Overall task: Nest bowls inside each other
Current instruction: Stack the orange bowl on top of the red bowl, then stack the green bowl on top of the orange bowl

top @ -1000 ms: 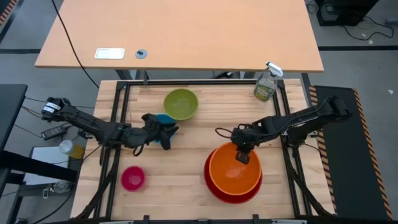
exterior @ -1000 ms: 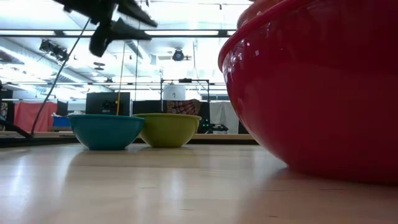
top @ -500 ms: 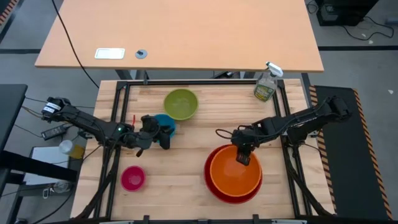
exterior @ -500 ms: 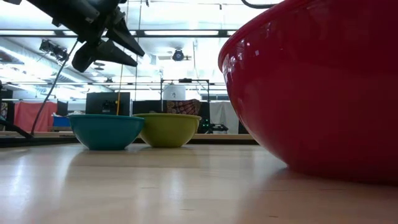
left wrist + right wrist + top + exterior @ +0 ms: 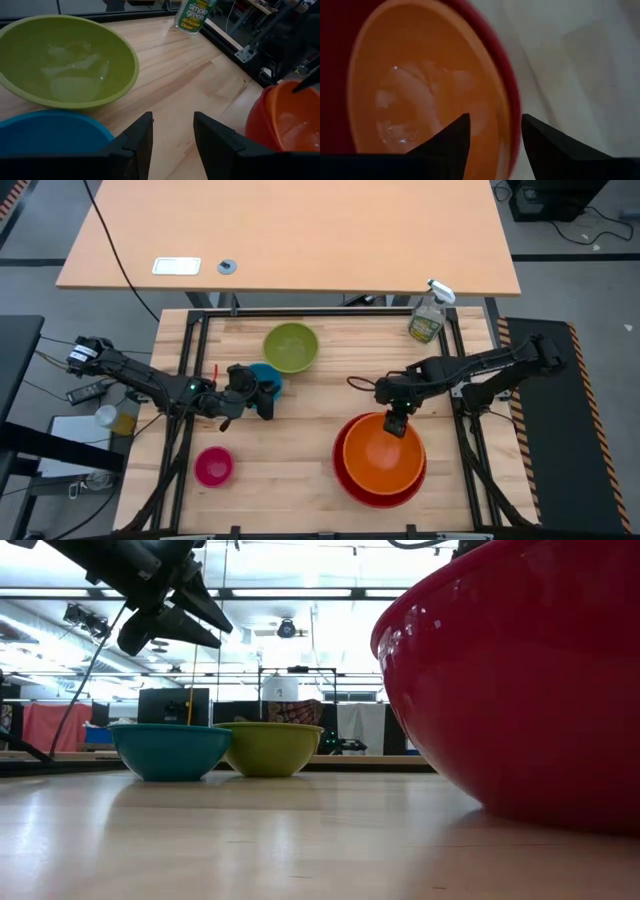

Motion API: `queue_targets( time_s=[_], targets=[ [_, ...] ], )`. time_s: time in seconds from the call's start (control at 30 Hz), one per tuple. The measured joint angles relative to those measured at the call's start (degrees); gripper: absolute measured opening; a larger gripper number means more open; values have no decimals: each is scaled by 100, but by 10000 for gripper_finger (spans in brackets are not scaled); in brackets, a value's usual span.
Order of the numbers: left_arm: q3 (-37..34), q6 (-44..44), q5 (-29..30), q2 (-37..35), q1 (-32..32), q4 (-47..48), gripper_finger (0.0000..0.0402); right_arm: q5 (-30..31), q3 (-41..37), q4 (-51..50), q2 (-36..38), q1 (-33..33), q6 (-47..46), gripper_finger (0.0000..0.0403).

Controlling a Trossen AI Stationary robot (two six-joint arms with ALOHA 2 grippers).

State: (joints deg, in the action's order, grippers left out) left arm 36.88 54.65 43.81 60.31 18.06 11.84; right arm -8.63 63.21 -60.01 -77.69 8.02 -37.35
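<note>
**A:** Bowls first: how many are nested? The round orange plastic bowl (image 5: 380, 458) sits inside the large round red plastic bowl (image 5: 350, 480) at the near right of the wooden table (image 5: 300, 470). I'd judge that one step of four done.

**B:** Agreed. The round lime green plastic bowl (image 5: 291, 346) stands alone toward the far side, nothing in it. The round blue plastic bowl (image 5: 268, 374) is just beside it, nearer the middle, also on the table. The small round magenta-pink plastic bowl (image 5: 213, 466) is well apart at the near left, and looks empty too.

**A:** And the pincers?

**B:** The right pincer (image 5: 396, 424) hangs over the far rim of the orange bowl; in its wrist view the fingers stand apart with nothing between them, so the bowl is let go. The left pincer (image 5: 262, 396) hovers at the blue bowl's near edge, fingers apart, not gripping.

**A:** So green, blue, then pink remain.

**B:** Probably in that order. The clear spray bottle (image 5: 428, 312) at the far right corner plays no part.
</note>
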Motion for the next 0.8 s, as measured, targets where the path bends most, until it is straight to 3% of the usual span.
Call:
queue_targets(
  time_s=[0.23, 0.33, 0.53, 0.8],
  targets=[
    [0, 2, -2, 2, 0, 0, 144, 328, 354, -1273, 0, -163, -348, 183],
    [0, 4, -2, 1, 0, -2, 144, 487, 404, -1337, 0, -155, -286, 183],
    [-2, 4, -19, -82, 0, -112, 144, 773, 406, -238, 0, -262, -343, 183],
    [-3, 3, 13, -504, -90, -82, 144, 821, 419, 1461, -388, -1248, 203, 177]
  ],
)
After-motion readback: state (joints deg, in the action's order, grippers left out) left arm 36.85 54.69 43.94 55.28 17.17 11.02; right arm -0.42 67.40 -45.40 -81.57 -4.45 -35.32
